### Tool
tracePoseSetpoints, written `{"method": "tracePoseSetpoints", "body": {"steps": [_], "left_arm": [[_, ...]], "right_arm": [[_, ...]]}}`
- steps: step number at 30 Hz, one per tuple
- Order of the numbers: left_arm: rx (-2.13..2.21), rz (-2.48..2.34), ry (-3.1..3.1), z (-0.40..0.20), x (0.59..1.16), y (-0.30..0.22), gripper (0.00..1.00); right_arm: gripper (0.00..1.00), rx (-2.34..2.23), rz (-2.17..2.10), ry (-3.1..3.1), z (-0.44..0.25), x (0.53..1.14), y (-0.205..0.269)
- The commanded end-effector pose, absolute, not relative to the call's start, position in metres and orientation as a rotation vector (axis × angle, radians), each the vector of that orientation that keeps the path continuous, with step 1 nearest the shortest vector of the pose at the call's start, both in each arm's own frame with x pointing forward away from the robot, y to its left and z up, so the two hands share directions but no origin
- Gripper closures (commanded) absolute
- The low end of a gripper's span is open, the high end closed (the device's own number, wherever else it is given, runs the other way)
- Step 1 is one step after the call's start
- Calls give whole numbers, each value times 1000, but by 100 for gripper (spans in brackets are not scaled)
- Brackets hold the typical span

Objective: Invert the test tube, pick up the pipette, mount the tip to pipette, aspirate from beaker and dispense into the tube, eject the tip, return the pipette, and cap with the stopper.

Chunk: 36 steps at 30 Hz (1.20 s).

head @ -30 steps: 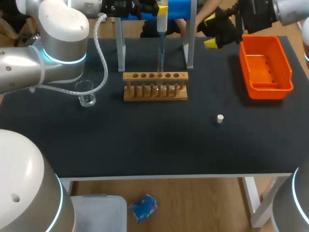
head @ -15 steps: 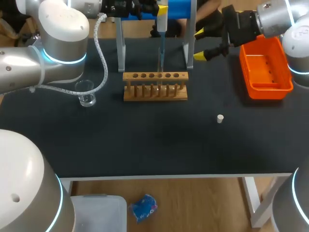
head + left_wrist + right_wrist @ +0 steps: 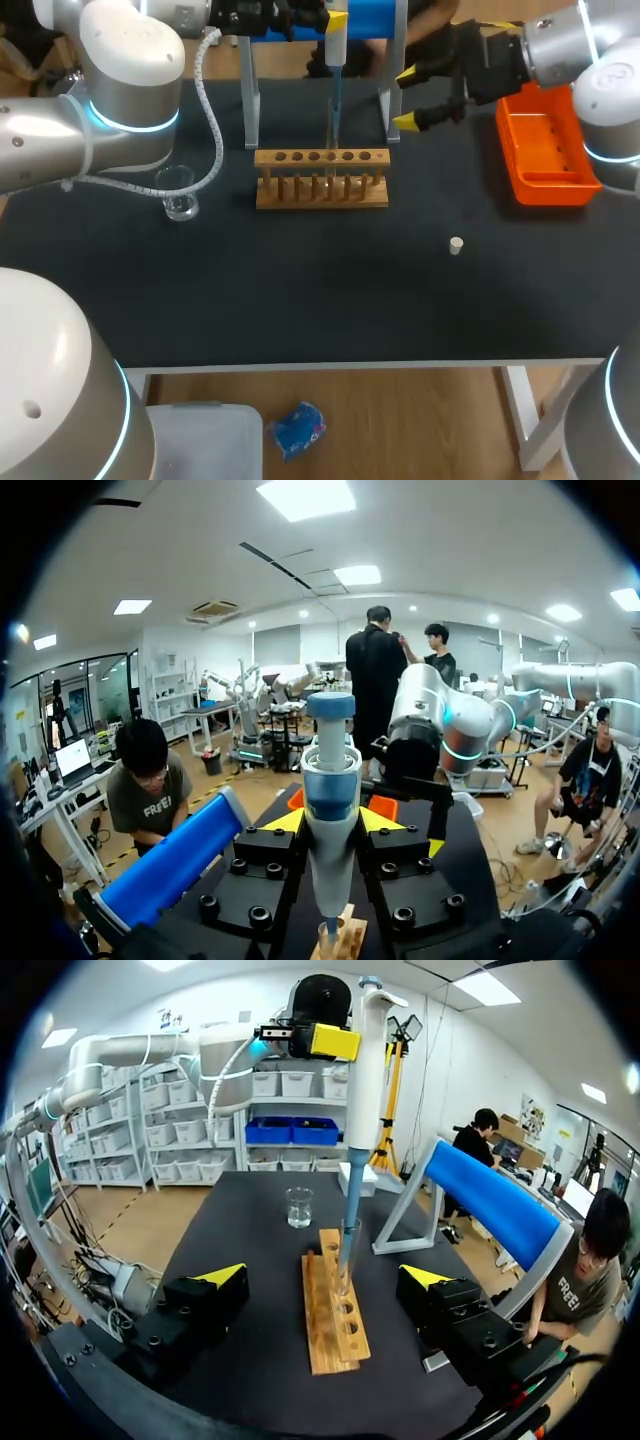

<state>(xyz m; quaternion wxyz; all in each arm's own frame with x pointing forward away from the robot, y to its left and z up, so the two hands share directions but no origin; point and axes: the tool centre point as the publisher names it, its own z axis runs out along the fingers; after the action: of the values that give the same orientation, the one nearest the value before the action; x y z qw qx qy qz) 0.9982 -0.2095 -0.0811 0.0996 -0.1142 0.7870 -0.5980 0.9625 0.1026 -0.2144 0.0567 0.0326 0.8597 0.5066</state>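
Pipette (image 3: pixel 365 1060) in left gripper's (image 3: pixel 331 821) grip over rack (image 3: pixel 320 180); right gripper (image 3: pixel 405 98) agape

text: "FREE!" on the seated person's shirt | labels: none | numbers: none | signs: none

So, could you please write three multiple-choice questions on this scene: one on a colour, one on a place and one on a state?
1. What colour is the bin? A blue; B orange; C green.
2. Where is the stopper? A on the bare table, apart from the rack; B in the bin; C on top of the rack.
3. How is the right gripper? A shut on the stopper; B shut on the rack; C open, holding nothing.

Answers: 1 B, its walls are bright orange. 2 A, it lies alone on the dark top, nearer the front edge than the rack and to its right. 3 C, its yellow tips stand wide apart with nothing between them.
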Motion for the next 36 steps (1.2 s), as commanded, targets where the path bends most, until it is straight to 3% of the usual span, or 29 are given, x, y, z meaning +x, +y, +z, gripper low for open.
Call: {"method": "tracePoseSetpoints", "body": {"steps": [1,36], "left_arm": [[-338,-1768,2327,-81,998,-210,100],[-297,-1730,2289,-75,1000,-207,100]], "right_arm": [[0,101,1533,2609,-214,962,103],[0,101,1533,2609,-214,962,103]]}}
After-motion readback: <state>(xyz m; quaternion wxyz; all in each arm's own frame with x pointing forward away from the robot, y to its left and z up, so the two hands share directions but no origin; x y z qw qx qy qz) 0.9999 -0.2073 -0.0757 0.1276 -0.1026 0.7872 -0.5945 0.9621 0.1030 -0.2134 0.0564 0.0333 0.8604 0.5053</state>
